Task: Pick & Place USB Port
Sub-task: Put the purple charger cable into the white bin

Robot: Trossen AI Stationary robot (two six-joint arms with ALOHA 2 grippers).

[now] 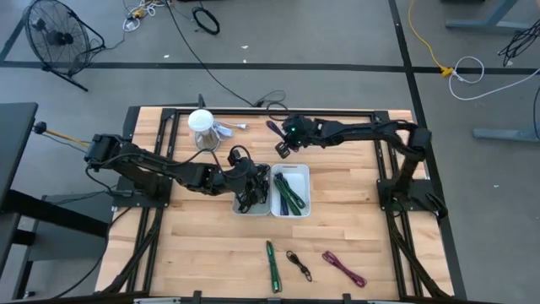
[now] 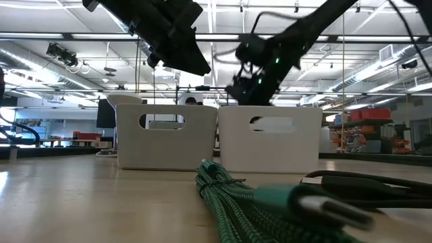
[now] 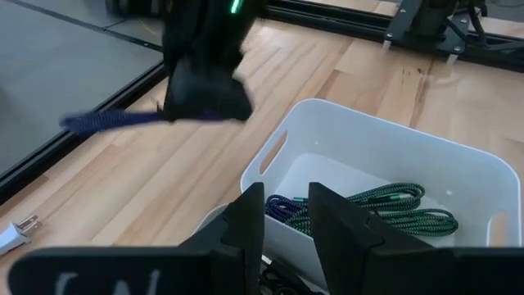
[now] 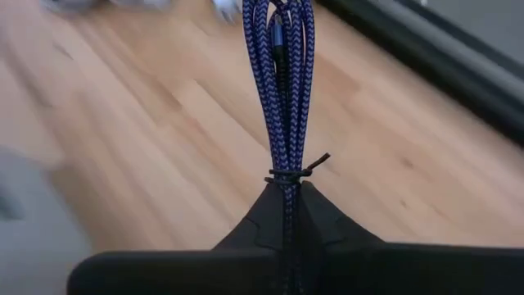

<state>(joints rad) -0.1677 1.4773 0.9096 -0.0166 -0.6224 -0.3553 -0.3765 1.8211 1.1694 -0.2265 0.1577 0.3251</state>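
My right gripper [image 4: 286, 192] is shut on a blue-purple braided cable bundle [image 4: 282, 74] and holds it above the bare wood just beyond the two white bins. The high view shows the cable [image 1: 273, 128] sticking out past the fingers. The left bin [image 1: 251, 201] holds black cables and the right bin [image 1: 292, 191] green ones. My left gripper [image 3: 286, 215] hangs over the left bin, its fingers a narrow gap apart with nothing seen between them. My right gripper pinches the bundled cable between its two fingers, right at the thin tie [image 4: 288, 174] that binds the strands. The fingers lie along the bundle, slanting down from the table's right. The looped strands stick out beyond the fingertips, clear of the table.
A white cup-like object [image 1: 201, 127] and a small plug [image 1: 236, 128] lie at the far left of the tabletop. Near the front edge lie a green cable [image 1: 272, 266], a black cable [image 1: 298, 264] and a magenta cable [image 1: 343, 268].
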